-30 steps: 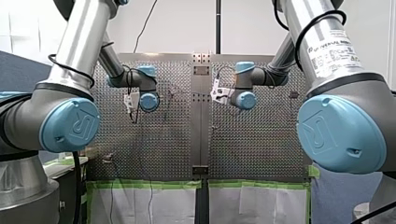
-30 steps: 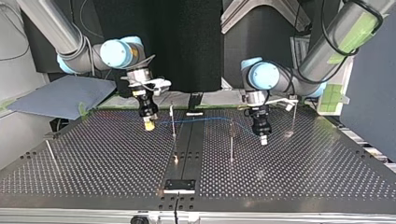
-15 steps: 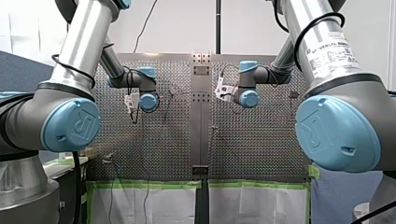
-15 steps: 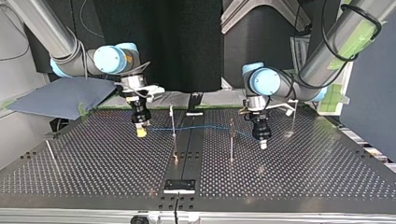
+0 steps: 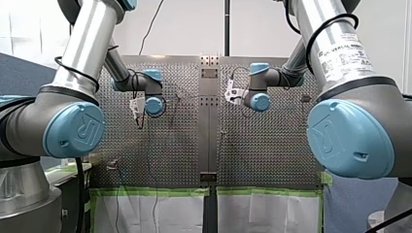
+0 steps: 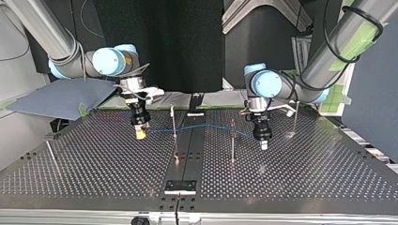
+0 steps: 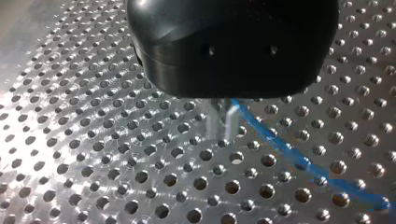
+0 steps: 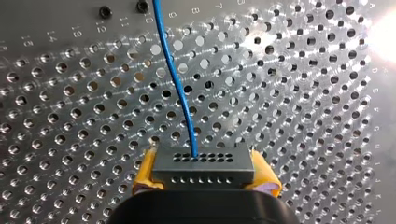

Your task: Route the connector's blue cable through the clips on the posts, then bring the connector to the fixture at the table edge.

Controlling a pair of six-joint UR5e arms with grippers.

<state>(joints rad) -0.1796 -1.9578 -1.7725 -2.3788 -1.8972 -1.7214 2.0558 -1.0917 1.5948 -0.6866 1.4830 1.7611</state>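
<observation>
My right gripper (image 6: 140,134) was clamped on the connector (image 8: 201,162). Its yellow pads (image 8: 144,173) pressed the grey block's two short ends, so the face with the pin holes looked away from the wrist. The blue cable (image 8: 173,74) ran straight out ahead of the gripper, free of the fingers. That grip suited routing, since the wire could trail without kinking at its root.

My left gripper (image 7: 220,134) hung low over the perforated surface (image 6: 305,178) with its metal fingers drawn close together. The cable came out from between them and fell away to one side, so I judged the gripper pinched on the cable rather than merely beside it.

Between the two grippers the cable was stretched nearly level, clear of the surface. It passed the post by my right gripper (image 6: 174,121) and the post by my left gripper (image 6: 232,143). Holding both ends taut looked meant to set the span at clip height. Whether it actually sat in either clip was too fine to tell.

The fixture (image 6: 180,186) lay well apart from both grippers, at the surface's edge. The routing step seemed in hand and the delivery not yet begun.
</observation>
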